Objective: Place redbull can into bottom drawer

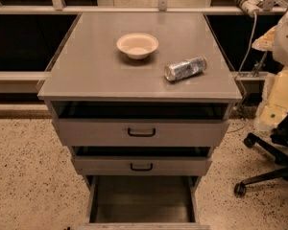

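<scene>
The redbull can (185,68) lies on its side on the grey cabinet top (86,71), right of centre near the front edge, with its silver end toward the front left. The bottom drawer (141,200) is pulled open below, and its plain grey interior holds nothing. My gripper is in view. Its pale, bulky shapes show at the right edge, apart from the can.
A beige bowl (137,45) stands upright on the cabinet top, behind and left of the can. Two shallower upper drawers with black handles (141,132) sit above the open drawer. A black office chair base (266,162) stands on the speckled floor at right.
</scene>
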`<state>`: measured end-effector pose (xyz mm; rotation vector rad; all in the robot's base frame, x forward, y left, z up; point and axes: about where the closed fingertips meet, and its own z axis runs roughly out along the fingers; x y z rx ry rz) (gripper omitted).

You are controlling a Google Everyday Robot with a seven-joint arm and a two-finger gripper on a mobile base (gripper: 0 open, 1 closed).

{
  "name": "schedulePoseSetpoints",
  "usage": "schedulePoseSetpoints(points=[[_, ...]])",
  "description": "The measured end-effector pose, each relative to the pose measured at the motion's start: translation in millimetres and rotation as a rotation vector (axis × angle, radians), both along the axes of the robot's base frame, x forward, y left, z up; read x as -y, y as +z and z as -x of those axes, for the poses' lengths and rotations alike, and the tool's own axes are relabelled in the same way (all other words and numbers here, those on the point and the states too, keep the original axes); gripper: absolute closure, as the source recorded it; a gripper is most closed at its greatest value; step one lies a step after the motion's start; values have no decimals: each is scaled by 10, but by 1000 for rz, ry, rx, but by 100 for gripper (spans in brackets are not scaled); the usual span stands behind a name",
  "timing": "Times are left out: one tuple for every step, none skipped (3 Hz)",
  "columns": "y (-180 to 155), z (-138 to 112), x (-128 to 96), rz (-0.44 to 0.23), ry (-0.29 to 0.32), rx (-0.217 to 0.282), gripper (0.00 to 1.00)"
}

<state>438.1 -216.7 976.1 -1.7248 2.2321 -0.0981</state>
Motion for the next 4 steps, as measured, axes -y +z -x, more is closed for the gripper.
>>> schedulePoseSetpoints(points=[[0,0,0,0,0,0,0],[22,-114,-16,-16,39,18,0],[9,-545,-146,-73,155,25,0],[-44,-1132,-340,-160,259,26,0]])
